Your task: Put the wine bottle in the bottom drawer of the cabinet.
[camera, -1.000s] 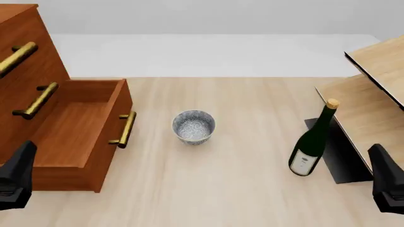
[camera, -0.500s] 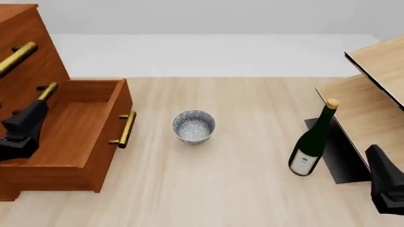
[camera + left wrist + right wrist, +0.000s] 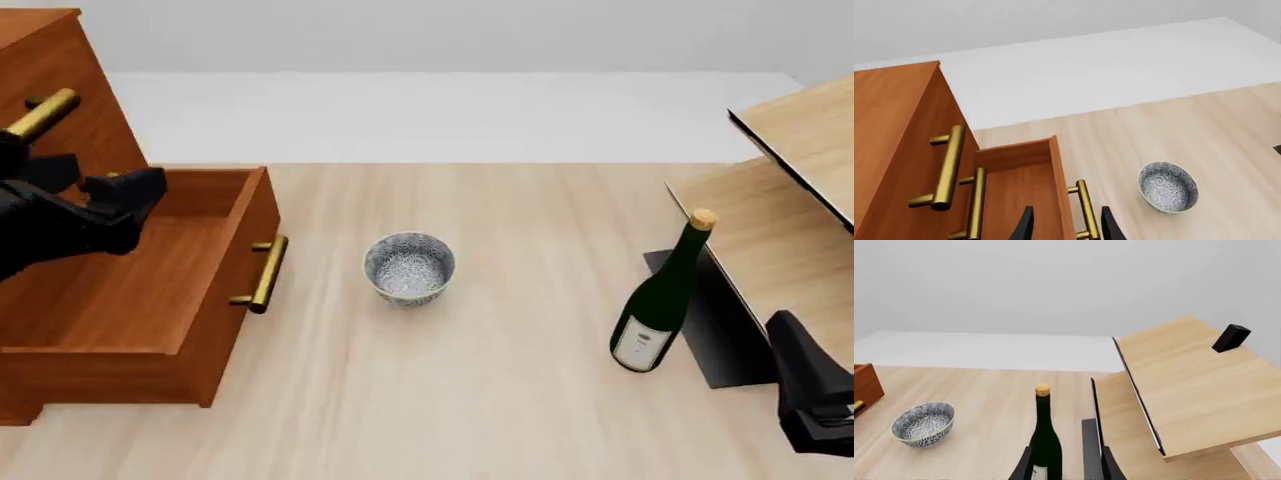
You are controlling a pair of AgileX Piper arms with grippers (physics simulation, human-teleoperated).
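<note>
Front view has the tall slim dark-green glass wine bottle (image 3: 659, 298) with a tan cork and white label standing upright at centre right of the frame, on the pale wood table (image 3: 507, 400), just beside the light pale-wood shelf unit (image 3: 781, 200) that fills the right edge. Over on the left side is the big reddish-brown wooden cabinet (image 3: 60, 120) with brass bar handles, and its deep bottom drawer (image 3: 160, 290) is pulled out, open at the top, with the brass handle (image 3: 263, 274) on its front facing the middle of the table. Between drawer and bottle, well apart from both, sits a small blue-and-white patterned ceramic bowl (image 3: 410, 267). The black left gripper (image 3: 127, 200) hangs above the open drawer in the upper left of the frame; in the left wrist view its fingertips (image 3: 1026, 227) are spread apart with nothing between them, straddling the drawer's front wall. The black right gripper (image 3: 811, 395) is down in the lower right corner, near the bottle but not touching it; in the right wrist view its fingers (image 3: 1107, 467) are parted, with the bottle (image 3: 1045, 440) out in front of them.
</note>
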